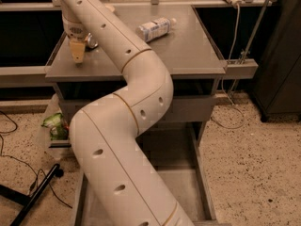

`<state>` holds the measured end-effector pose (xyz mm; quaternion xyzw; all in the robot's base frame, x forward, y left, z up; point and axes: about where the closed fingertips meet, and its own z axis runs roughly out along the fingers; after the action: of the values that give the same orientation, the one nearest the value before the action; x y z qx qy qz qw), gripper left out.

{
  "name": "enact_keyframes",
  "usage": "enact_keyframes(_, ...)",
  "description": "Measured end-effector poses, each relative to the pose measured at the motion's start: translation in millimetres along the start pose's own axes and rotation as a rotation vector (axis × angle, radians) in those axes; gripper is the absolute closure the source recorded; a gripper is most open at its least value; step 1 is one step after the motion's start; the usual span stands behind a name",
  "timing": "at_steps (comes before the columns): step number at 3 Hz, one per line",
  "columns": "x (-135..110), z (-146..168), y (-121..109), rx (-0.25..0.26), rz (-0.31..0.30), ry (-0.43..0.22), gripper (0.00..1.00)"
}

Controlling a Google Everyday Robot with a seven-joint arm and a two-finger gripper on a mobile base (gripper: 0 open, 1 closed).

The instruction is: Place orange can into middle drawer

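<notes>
The orange can (91, 42) stands on the grey table top (178, 51) near its left edge, mostly hidden behind my arm; only a shiny sliver shows. My gripper (77, 52) points down just left of the can, close to the table surface, and I cannot tell whether it touches the can. The middle drawer (186, 192) is pulled open below the table, a grey flat-floored tray, largely covered by my white arm (122, 126).
A clear plastic bottle (155, 28) with a white-blue label lies on its side at the back middle of the table. A green bag (55, 125) sits in a bin at the left below the table. Cables hang at the right, and a black stand leg (33, 197) crosses the floor at the left.
</notes>
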<state>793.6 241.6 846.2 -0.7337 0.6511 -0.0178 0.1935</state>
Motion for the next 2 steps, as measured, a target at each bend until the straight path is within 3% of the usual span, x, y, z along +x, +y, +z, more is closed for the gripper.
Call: enact_keyframes(2, 0.0, -0.1, 0.0, 0.0, 0.0, 0.0, 0.88)
